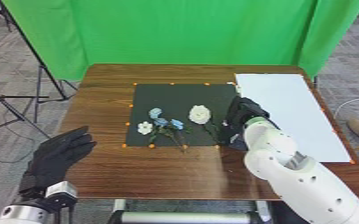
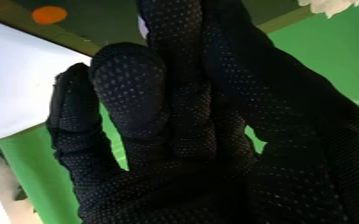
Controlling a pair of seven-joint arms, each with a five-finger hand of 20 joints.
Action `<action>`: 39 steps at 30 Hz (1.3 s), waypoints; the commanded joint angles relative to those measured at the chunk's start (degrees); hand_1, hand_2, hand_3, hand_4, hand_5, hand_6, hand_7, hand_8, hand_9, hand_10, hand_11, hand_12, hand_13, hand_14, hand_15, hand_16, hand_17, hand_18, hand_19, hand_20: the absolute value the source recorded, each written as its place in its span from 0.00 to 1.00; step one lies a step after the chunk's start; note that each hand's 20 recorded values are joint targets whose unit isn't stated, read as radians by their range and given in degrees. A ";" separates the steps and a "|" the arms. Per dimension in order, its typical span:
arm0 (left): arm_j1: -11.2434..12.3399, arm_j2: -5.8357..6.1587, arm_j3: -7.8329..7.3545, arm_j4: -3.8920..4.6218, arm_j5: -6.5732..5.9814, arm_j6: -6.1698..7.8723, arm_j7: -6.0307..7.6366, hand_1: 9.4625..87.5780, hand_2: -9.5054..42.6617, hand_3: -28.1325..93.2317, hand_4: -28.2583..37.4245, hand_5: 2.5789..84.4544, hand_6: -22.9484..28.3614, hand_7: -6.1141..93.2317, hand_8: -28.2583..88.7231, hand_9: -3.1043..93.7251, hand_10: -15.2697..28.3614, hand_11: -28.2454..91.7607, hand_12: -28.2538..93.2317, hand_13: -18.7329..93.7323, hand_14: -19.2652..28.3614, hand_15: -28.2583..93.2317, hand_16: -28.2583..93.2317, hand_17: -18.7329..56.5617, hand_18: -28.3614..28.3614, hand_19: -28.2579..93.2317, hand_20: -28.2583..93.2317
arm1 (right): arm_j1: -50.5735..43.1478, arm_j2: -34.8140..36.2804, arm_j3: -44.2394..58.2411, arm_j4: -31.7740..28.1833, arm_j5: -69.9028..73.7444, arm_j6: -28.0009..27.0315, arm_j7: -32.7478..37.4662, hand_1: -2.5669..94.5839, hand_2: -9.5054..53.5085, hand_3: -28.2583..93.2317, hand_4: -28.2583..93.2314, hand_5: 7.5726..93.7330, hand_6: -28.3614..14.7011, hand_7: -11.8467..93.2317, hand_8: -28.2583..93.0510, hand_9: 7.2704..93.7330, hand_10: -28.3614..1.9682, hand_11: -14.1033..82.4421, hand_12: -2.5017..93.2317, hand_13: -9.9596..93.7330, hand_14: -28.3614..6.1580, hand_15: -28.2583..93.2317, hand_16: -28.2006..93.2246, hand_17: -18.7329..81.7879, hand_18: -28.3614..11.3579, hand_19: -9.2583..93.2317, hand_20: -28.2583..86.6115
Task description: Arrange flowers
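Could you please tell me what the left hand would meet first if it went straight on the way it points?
Probably the dark mat, at its left edge, though how high the left hand sits is unclear.

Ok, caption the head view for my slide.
Blue and white flowers on a dark mat, the robot's right hand at its right edge.
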 commanded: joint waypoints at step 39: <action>1.18 2.10 0.20 0.14 -1.12 0.73 1.56 0.24 0.30 0.91 0.25 0.53 0.72 0.19 0.17 0.43 0.87 0.53 0.30 0.42 1.00 0.72 0.12 0.12 0.88 0.72 0.32 | -0.32 2.51 0.54 -5.06 3.26 -2.01 -0.94 0.39 0.01 0.89 0.02 0.79 0.57 0.26 0.14 0.95 0.56 0.45 0.23 0.83 0.51 0.79 0.43 0.47 0.00 0.92 0.55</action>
